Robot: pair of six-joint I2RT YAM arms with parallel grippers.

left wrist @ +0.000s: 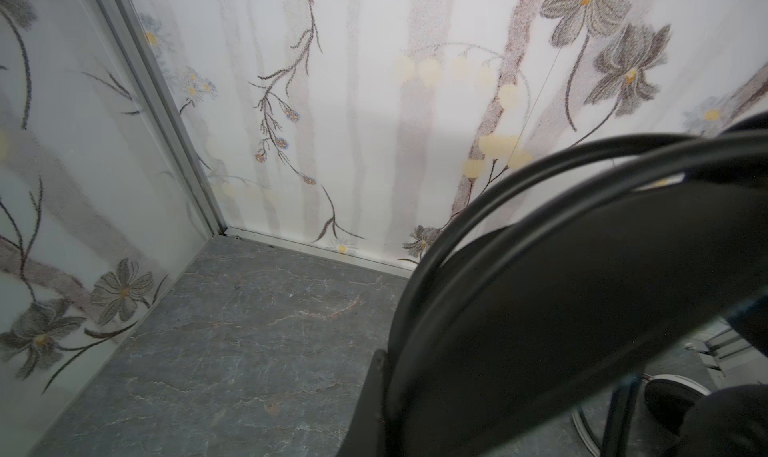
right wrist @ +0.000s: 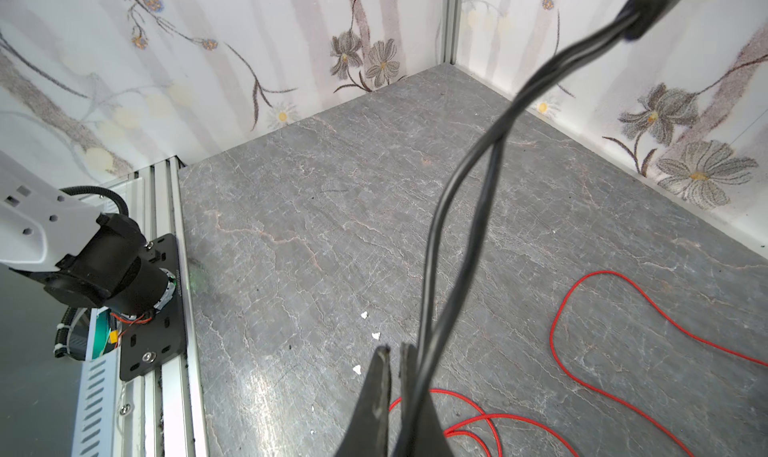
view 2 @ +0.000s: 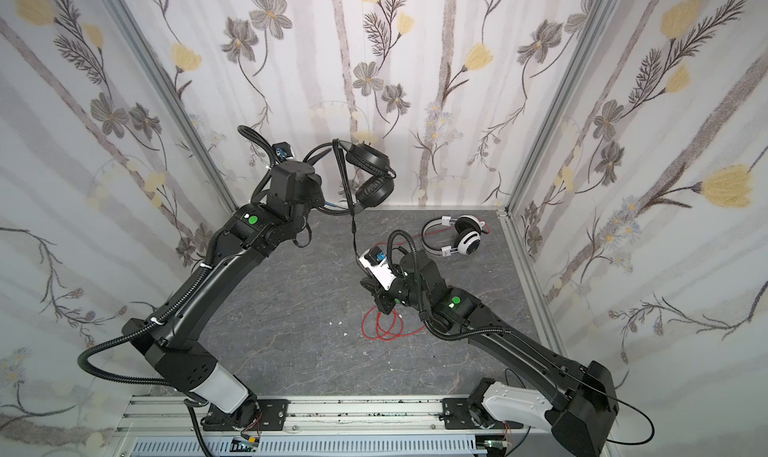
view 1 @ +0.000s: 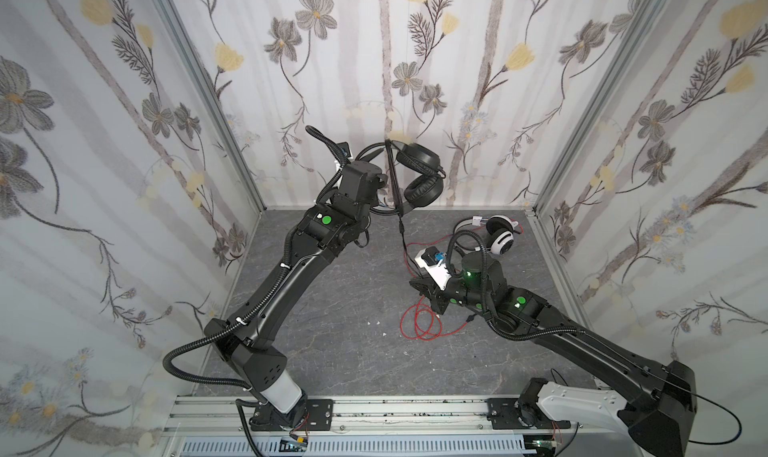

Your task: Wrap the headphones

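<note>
**A:** While the left gripper (left wrist: 384, 374) hangs up near the back wall (view 1: 374, 60), what is in it?

**B:** The black headphones (view 1: 417, 160). Its jaws are clamped on the headband (left wrist: 582, 288), so the pair is lifted clear of the table (view 1: 332, 342). Both earcups (view 2: 374, 191) sit on the side away from the arm.

**A:** And the black cable (view 1: 402, 234)?

**B:** Several strands run straight across the span of the headband. From there it drops in a taut line to the right gripper (right wrist: 395, 359). In the right wrist view two strands come down side by side to the fingers (right wrist: 376, 392). These are pressed nearly together and pinch the cable along the edge of one of them.

**A:** Is that gripper touching the table?

**B:** No. It is held well above the grey surface, right of the middle.

**A:** Where is the other pair?

**B:** The white headphones (view 2: 467, 234) lie on the table near the far right corner, beyond the right wrist, and neither gripper touches them. Their red cable (view 2: 382, 326) trails forward and lies in loose loops on the surface, just beside and under the right gripper.
</note>
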